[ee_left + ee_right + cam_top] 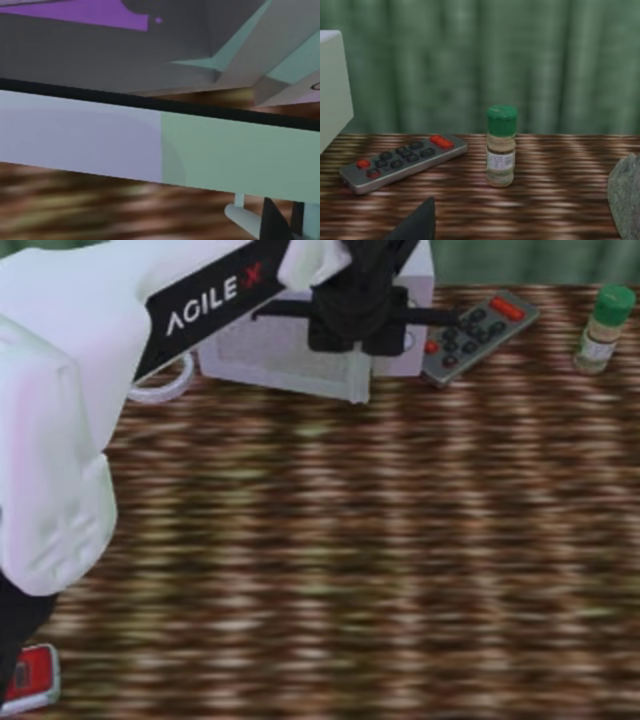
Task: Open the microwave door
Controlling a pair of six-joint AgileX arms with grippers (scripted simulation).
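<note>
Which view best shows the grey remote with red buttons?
The right wrist view: the grey remote with red buttons lies whole and unobstructed. The top view shows it partly under the left arm's dark gripper. The left wrist view doesn't show it.

White lettering "AGILE X", the X red, runs along the left arm [200,300].

White left arm [60,390], black "AGILEX" band, black tool [357,335]

Remote [402,162] beside jar [500,146] (green-capped)
</note>
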